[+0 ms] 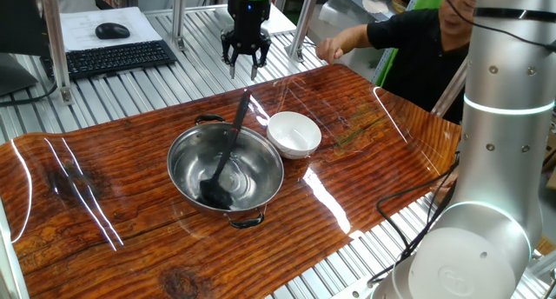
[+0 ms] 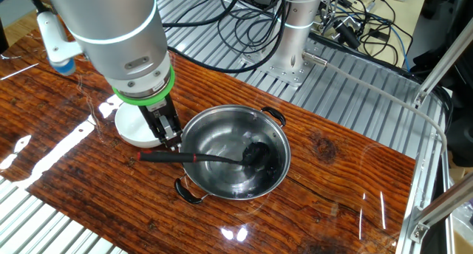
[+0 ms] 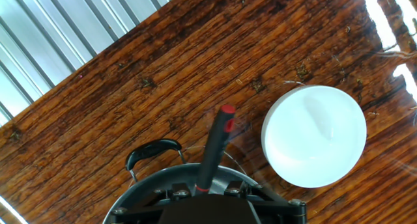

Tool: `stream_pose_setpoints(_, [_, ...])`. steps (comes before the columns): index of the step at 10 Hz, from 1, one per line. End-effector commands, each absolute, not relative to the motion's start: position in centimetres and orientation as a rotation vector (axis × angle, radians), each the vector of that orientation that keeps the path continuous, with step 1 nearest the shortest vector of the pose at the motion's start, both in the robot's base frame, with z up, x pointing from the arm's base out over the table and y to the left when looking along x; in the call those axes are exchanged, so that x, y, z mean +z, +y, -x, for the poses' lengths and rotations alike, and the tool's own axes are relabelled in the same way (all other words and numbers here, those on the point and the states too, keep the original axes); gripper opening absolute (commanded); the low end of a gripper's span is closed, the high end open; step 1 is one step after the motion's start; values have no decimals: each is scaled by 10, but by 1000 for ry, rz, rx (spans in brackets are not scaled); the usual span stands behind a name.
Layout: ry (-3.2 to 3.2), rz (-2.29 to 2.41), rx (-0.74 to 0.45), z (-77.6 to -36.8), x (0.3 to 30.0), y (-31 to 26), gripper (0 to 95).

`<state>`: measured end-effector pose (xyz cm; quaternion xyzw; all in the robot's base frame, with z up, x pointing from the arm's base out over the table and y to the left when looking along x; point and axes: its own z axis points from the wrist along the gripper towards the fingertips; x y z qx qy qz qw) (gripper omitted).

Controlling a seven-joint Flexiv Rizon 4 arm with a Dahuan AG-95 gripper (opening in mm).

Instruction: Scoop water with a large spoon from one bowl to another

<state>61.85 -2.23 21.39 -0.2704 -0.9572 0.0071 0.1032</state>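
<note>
The wide steel bowl [image 1: 257, 172] stands mid-table, also in the other fixed view [image 2: 279, 136] and at the bottom of the hand view [image 3: 140, 188]. The black ladle [image 1: 228, 147] lies in it, cup on the bottom [image 2: 256, 155], handle leaning over the rim towards the small white bowl [image 1: 294, 132]. The handle's red-tipped end shows in the hand view [image 3: 218, 136], left of the white bowl [image 3: 313, 136]. My gripper [image 1: 243, 70] is open and empty, above the handle's end [image 2: 171, 138]. I cannot make out water in either bowl.
A keyboard [image 1: 113, 57] and mouse [image 1: 111, 30] lie on the metal bench behind the table. A person [image 1: 417, 34] reaches in at the far right. My own silver arm [image 1: 499, 160] stands at the near right. Cables [image 2: 281, 18] lie past the table.
</note>
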Motion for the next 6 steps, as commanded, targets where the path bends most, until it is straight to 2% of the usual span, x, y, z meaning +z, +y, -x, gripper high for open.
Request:
stream_pose_setpoints(1, [-2828,792,14,-618,214,-23,0])
stream_pose_setpoints(6, [-2829,724,6,-618,217,-29,0])
